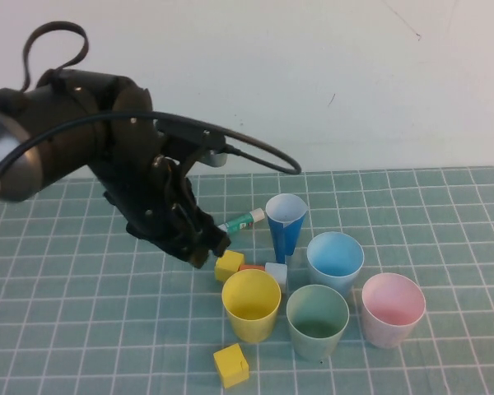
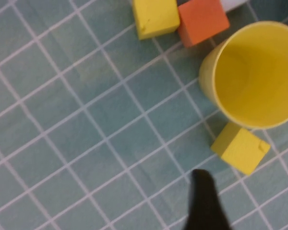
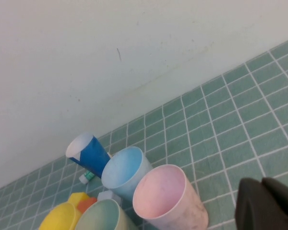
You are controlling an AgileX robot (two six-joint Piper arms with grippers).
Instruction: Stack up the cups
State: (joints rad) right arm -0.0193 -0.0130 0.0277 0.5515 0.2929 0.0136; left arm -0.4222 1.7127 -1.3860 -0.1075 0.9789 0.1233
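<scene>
The orange block (image 1: 251, 267) hides mostly behind the yellow cup (image 1: 251, 304).

Blue cone (image 1: 285, 224), blocks (image 1: 230, 364), perhaps marker (image 1: 240, 221)

Lab-style test bench, green gridded cutting mat (image 1: 445, 206), bare white wall (image 1: 313, 66)

Cups showing pastel yellow (image 1: 251, 304), green (image 1: 317, 321), lt blue (image 1: 335, 260), pink (image 1: 393, 309); desk (image 1: 445, 222) showing teal w/ white grid.
</scene>
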